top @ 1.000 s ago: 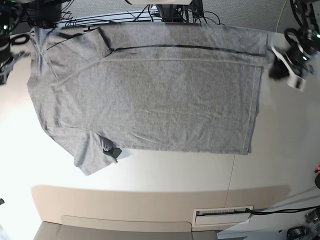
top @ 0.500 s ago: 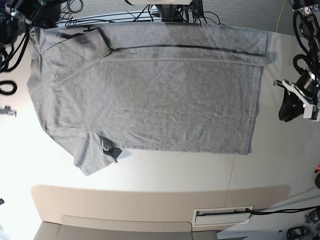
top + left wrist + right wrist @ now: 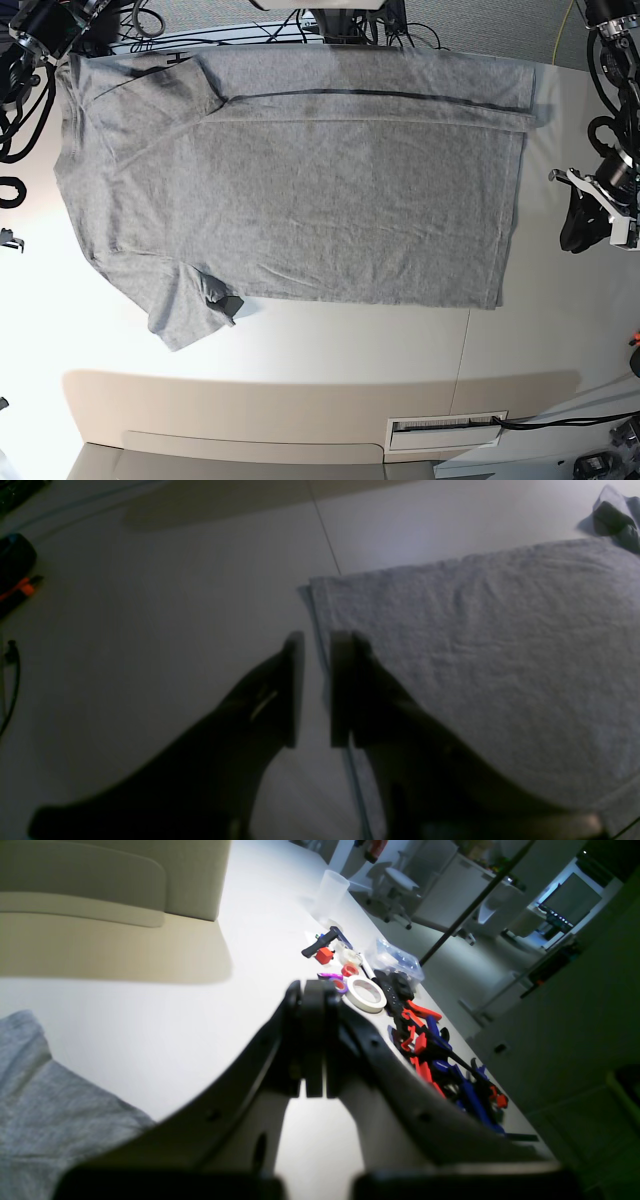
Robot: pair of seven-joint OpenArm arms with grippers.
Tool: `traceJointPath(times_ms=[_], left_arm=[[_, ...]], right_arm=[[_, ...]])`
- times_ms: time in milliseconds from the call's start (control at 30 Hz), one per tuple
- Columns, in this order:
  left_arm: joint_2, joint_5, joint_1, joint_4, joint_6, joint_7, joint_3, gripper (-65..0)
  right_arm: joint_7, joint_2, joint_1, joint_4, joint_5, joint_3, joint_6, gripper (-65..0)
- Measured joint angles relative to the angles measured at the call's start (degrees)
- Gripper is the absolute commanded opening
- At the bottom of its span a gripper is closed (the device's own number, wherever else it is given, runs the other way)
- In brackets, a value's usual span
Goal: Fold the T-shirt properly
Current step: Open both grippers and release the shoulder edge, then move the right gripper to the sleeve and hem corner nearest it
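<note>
— Grey cotton, soft and light by the look of it: the T-shirt (image 3: 290,180) lies spread flat on the white table (image 3: 340,340), one long side already turned over along a dark crease. How will it handle?

— Limp, I judge. It should drape and sag when lifted, so pinch it at the hem corners or the sleeve, not mid-panel. The hem edge sits just beside the left gripper (image 3: 316,690), whose jaws stand a narrow gap apart with nothing between them.

— And the other one?

— The right gripper (image 3: 313,1040) is pressed closed on nothing, off the collar end of the shirt.

— Room to work?

— Bare table lies below the shirt's lower edge. Loose tools and a tape roll (image 3: 367,994) lie beyond its collar end; keep sweeps clear of them.
</note>
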State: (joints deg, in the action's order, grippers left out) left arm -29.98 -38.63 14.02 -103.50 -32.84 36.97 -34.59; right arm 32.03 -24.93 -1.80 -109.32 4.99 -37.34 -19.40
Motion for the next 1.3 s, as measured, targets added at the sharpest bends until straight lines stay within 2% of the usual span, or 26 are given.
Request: traceJointPath(times_ms=[100,133,167,233,333,467,533,633,733,800,933,1000,1200,1300], left_arm=[[0.0,0.0,-0.1,0.0,0.0,0.0,0.0,-53.9],[0.0,0.2,-0.1,0.0,0.0,0.0,0.0,-53.9],[0.0,0.2,-0.1,0.0,0.0,0.0,0.0,-53.9],[0.0,0.2,-0.1,0.0,0.0,0.0,0.0,-53.9],[0.0,0.2,-0.1,0.0,0.0,0.0,0.0,-53.9],[0.0,0.2,-0.1,0.0,0.0,0.0,0.0,-53.9],[0.0,0.2,-0.1,0.0,0.0,0.0,0.0,-53.9],[0.0,0.2,-0.2,0.1,0.0,0.0,0.0,-53.9],[0.1,0.2,-0.2,0.1,0.0,0.0,0.0,-53.9],[0.0,0.2,-0.2,0.1,0.0,0.0,0.0,-53.9],[0.1,0.2,-0.2,0.1,0.0,0.0,0.0,-53.9],[0.1,0.0,-0.2,0.1,0.0,0.0,0.0,-53.9],[0.1,-0.2,-0.1,0.1,0.0,0.5,0.0,-53.9],[0.1,-0.3,-0.1,0.1,0.0,0.9,0.0,-53.9]], right_arm=[[-3.2,-0.4,1.8,7.6,-0.4,1.2,-3.3,-27.5],[-3.7,-0.4,2.6,11.3,-0.4,2.0,-3.3,-20.8],[-4.2,-0.4,3.6,15.1,-0.4,2.6,-3.0,-19.4],[-5.4,-0.1,5.5,21.8,-0.7,3.8,-1.5,-19.4],[-6.8,0.1,8.3,28.4,-0.1,5.1,-1.4,-19.4],[-5.3,0.0,12.5,31.5,5.1,5.4,-1.1,-19.4],[0.6,-0.8,15.5,32.9,9.9,5.3,-4.2,-19.4],[9.0,-2.5,22.3,40.0,19.2,5.4,-12.0,-19.5],[12.5,-4.9,30.4,53.2,25.5,5.4,-15.1,-19.5],[12.9,-6.9,35.4,63.9,28.2,5.2,-17.4,-19.5],[11.8,-9.6,43.8,83.6,26.5,5.2,-18.7,-19.5],[10.4,-9.7,46.4,89.9,22.7,5.2,-18.1,-19.5],[6.8,-8.6,45.6,94.8,8.7,5.3,-10.3,-19.5],[5.6,-7.6,44.0,94.8,5.7,5.3,-9.0,-19.5]])
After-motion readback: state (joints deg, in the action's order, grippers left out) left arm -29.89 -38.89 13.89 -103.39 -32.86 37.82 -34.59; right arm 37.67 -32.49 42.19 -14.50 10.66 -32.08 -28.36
